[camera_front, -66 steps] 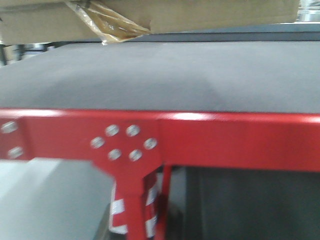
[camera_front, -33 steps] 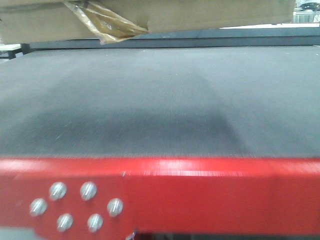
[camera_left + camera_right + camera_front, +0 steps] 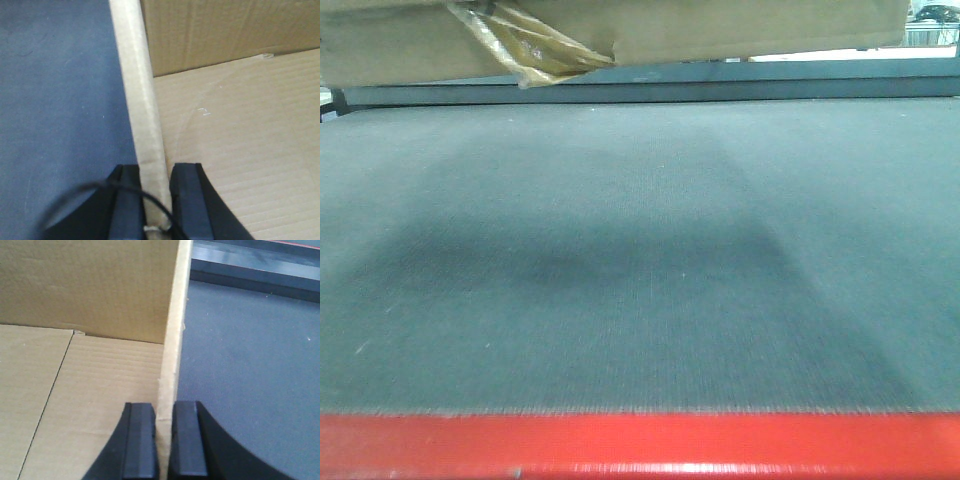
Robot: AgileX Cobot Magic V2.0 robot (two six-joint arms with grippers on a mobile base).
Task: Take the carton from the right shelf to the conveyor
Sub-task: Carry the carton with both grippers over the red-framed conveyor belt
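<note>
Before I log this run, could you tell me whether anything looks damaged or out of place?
Yes: a crumpled wad of yellowish tape hangs loose from the lower edge of the carton, above the belt. Nothing else stands out.

Top right: pale patch point(image 3: 932, 20), blurred, cannot tell what.
Back: thin white glare point(image 3: 840, 52), washed out.
Left edge: small pale spot point(image 3: 325, 100), unclear.
</note>
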